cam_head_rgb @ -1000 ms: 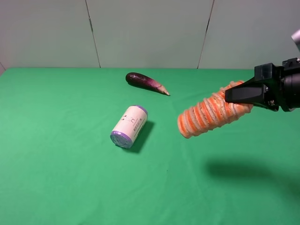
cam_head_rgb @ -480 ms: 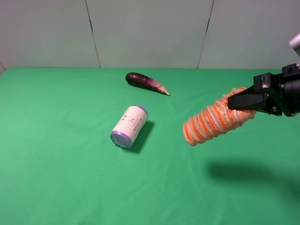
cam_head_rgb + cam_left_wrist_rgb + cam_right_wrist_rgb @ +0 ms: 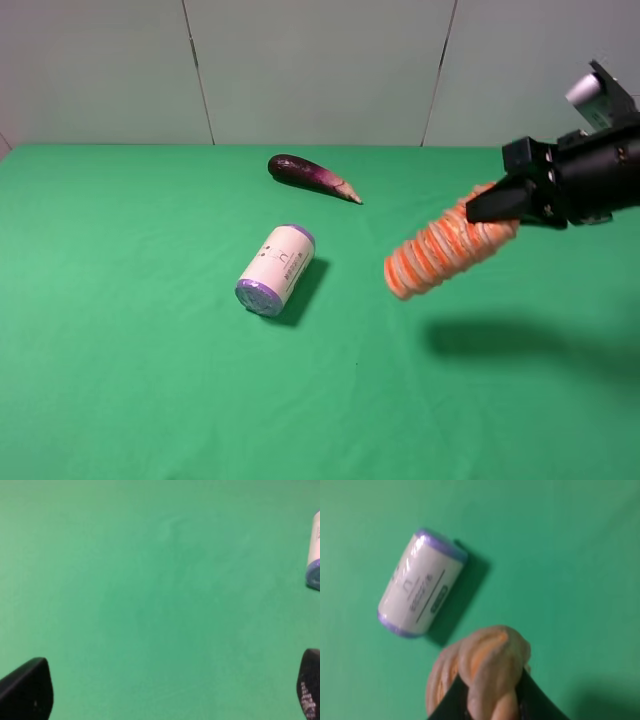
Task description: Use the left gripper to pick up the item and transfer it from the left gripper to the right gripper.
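Green tabletop (image 3: 120, 380), right claw (image 3: 488, 208) held aloft, clamped on orange roll (image 3: 435, 258), left claw (image 3: 167, 690) gaping.

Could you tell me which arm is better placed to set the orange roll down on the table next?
The right. The right gripper is shut on the orange roll, holding it above the green table. The left gripper is open and empty, out of the high view.
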`<act>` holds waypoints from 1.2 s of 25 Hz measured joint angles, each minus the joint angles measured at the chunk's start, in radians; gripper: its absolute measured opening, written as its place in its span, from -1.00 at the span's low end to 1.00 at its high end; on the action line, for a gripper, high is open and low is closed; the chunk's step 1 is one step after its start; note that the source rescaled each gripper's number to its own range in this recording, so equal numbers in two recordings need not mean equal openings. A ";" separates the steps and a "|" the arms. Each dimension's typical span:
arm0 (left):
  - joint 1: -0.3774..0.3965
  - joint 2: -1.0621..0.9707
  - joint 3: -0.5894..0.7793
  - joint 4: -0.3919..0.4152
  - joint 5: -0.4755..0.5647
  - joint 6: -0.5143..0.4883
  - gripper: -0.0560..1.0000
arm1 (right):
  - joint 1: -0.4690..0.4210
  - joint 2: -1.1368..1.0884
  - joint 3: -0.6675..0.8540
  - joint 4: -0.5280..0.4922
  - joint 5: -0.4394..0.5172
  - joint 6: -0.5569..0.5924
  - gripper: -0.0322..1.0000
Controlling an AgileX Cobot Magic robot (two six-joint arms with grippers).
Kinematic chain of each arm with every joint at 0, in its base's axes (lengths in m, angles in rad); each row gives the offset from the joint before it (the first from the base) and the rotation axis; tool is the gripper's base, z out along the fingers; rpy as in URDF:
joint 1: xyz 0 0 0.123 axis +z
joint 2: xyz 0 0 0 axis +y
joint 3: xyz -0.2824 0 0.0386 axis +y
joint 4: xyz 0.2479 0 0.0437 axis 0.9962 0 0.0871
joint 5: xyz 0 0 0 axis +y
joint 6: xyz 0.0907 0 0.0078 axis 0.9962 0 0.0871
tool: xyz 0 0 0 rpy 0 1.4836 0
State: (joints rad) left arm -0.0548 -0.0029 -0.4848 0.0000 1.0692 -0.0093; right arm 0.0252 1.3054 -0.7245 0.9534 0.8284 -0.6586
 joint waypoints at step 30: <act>0.000 0.000 0.000 0.000 0.000 0.000 0.95 | 0.000 0.673 -0.394 -0.083 0.002 -0.037 -0.94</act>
State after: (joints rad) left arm -0.0548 -0.0029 -0.4848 0.0000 1.0692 -0.0093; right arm 0.0252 1.9779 -1.1185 0.8703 0.8302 -0.6959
